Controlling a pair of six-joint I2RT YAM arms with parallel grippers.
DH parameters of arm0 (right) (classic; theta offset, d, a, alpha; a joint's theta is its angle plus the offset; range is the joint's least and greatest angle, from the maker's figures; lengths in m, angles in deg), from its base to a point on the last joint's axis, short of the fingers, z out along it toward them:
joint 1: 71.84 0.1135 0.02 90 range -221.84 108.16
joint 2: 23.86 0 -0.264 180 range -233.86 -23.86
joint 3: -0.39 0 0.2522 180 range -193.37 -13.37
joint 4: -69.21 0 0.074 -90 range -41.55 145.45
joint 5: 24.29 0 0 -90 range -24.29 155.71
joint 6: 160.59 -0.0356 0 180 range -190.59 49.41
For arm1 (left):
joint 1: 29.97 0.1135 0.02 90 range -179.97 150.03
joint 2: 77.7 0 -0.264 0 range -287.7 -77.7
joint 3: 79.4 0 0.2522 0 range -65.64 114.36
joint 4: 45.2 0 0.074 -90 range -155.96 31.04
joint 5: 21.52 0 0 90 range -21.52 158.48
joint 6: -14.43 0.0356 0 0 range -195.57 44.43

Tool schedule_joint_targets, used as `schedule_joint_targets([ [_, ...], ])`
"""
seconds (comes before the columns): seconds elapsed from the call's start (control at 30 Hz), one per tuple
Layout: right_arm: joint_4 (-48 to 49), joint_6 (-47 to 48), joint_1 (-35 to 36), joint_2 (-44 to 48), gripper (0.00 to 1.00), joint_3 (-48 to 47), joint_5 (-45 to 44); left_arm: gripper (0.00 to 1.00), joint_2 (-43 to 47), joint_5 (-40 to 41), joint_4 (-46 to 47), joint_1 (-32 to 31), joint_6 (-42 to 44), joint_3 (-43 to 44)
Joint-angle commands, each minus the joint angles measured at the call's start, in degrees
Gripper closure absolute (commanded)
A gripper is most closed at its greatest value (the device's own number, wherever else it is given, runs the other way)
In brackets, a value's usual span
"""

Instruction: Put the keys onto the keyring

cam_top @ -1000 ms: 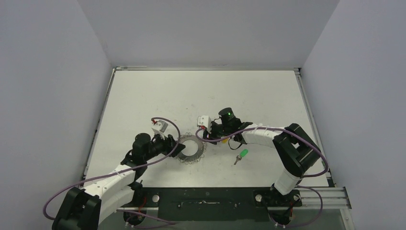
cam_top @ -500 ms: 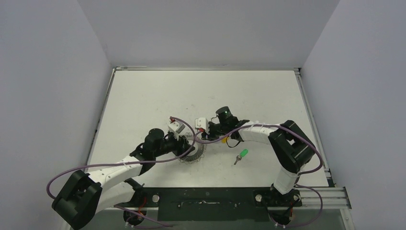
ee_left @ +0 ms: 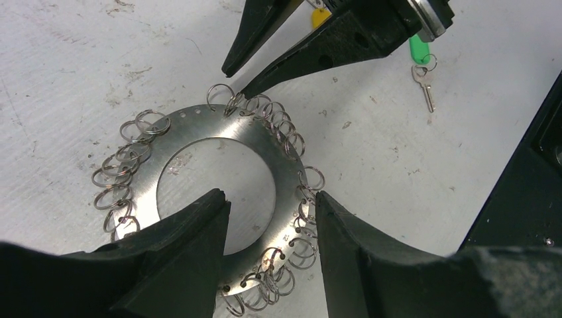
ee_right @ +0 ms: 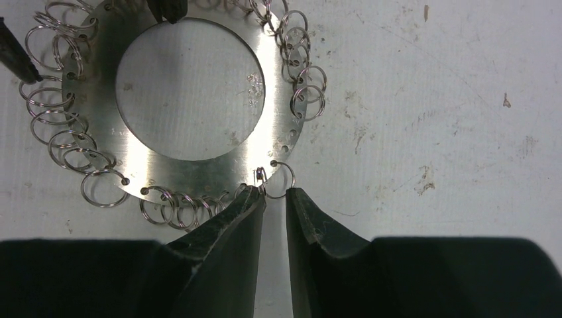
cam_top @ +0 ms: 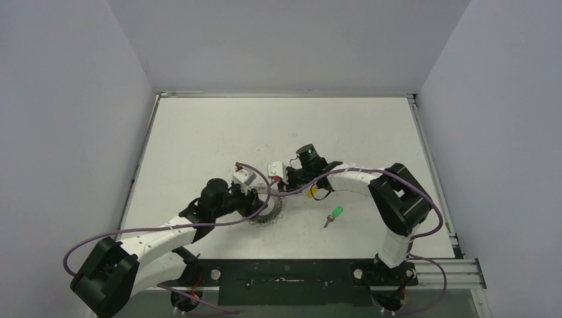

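The keyring point(cam_top: 270, 211) lies flat at the table's middle, a silver disc rimmed with wire loops. It also shows in the left wrist view point(ee_left: 265, 149) and the right wrist view point(ee_right: 199, 169). My left gripper point(ee_left: 270, 199) is open and straddles the disc's band, one finger over the central hole and one outside the rim. My right gripper point(ee_right: 275, 195) is narrowly open at the opposite rim, its tips on either side of one wire loop point(ee_right: 282, 180). The green key point(cam_top: 335, 214) lies to the right of the keyring. The yellow key point(cam_top: 311, 192) lies under my right arm.
Grey walls stand on three sides of the white table point(cam_top: 219, 132). A black base plate point(cam_top: 285, 275) runs along the near edge. Both arms' purple cables loop over the keyring area.
My left gripper has moved right onto the keyring's near-left rim. My right gripper has partly closed at the keyring. The keys have not moved.
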Motion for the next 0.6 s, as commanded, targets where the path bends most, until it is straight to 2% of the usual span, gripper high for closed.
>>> schedule_joint_targets([
  [0.0, -0.4, 2.0, 0.2, -1.2, 0.79, -2.2, 4.8, 0.51, 1.5, 1.4, 0.1, -0.3, 1.2, 1.8],
  [0.3, -4.6, 3.1, 0.7, -2.9, 0.81, -4.3, 3.2, 0.52, 1.9, 1.8, -0.2, -0.3, 1.2, 1.6],
  [0.4, -4.3, 3.2, 1.0, -3.1, 0.87, -4.3, 2.2, 0.51, 2.1, 2.0, -0.4, -0.4, 1.2, 1.5],
  [0.5, -4.6, 2.1, 1.0, -3.5, 1.00, -5.0, 0.8, 0.51, 2.4, 2.2, -0.5, -0.4, 1.3, 1.4],
  [0.57, -5.4, 1.9, 1.0, -3.5, 1.00, -5.8, 0.3, 0.51, 2.8, 2.3, -0.8, -0.4, 1.4, 1.4],
])
